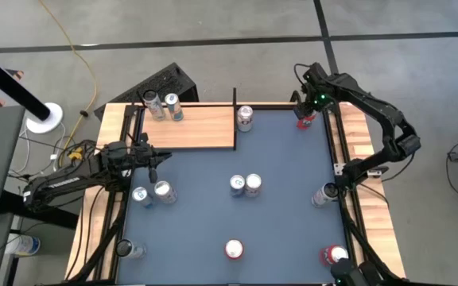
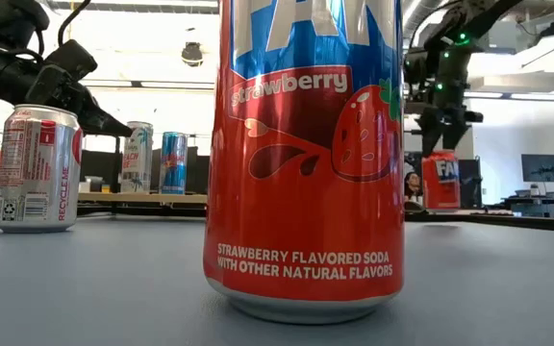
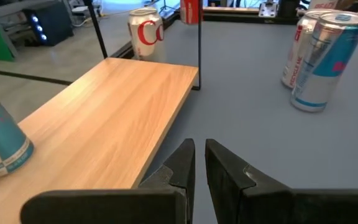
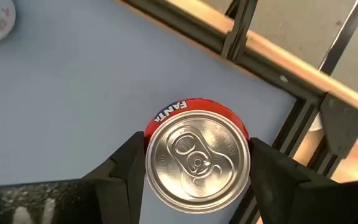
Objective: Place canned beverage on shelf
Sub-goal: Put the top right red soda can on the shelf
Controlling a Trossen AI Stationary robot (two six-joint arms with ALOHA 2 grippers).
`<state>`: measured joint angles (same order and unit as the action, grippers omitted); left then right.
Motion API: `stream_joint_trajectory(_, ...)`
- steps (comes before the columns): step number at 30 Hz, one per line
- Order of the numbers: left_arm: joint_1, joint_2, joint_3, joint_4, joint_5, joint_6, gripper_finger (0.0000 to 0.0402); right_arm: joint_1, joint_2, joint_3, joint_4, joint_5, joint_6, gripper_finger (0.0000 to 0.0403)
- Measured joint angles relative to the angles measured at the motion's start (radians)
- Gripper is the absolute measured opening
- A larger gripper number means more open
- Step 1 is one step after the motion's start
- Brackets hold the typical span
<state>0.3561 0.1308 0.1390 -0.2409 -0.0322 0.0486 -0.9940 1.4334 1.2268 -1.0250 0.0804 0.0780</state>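
Two cans (image 1: 162, 106) already sit on the shelf (image 1: 201, 127). The right gripper (image 4: 194, 163) straddles the red can (image 4: 196, 155) in the far right corner, fingers now clamped; an off-centre grip could tip it. The left gripper (image 3: 199, 163) hangs shut by the shelf edge.

The shelf (image 3: 123, 106) is light wood-grain board with a smooth, matt face and thin black metal posts (image 3: 199, 43). The table (image 1: 277, 159) is matt blue. The red can (image 4: 197, 158) is glossy printed metal with a bright, bare silver lid. The fingers (image 4: 126, 171) beside it are dull black plastic.
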Motion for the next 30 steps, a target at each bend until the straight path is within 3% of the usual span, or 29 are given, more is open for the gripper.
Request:
stream_joint_trajectory(8, 0.000, 0.000, 0.000, -0.054, -0.002, 0.000, 0.0027, 0.097, -0.002, 0.125, -0.003, -0.050, 0.002, 0.0214)
stream_joint_trajectory(17, 0.000, 0.000, 0.000, -0.129, -0.002, 0.000, 0.0027, 0.316, -0.003, 0.331, 0.003, -0.062, 0.026, 0.0214)
stream_joint_trajectory(24, 0.000, 0.000, 0.000, -0.168, -0.002, 0.000, 0.0027, 0.500, -0.004, 0.409, 0.238, -0.063, -0.015, 0.0214)
stream_joint_trajectory(30, 0.000, 0.000, 0.000, -0.166, -0.002, 0.000, 0.0027, 0.581, 0.020, 0.412, 0.427, -0.100, -0.019, 0.0214)
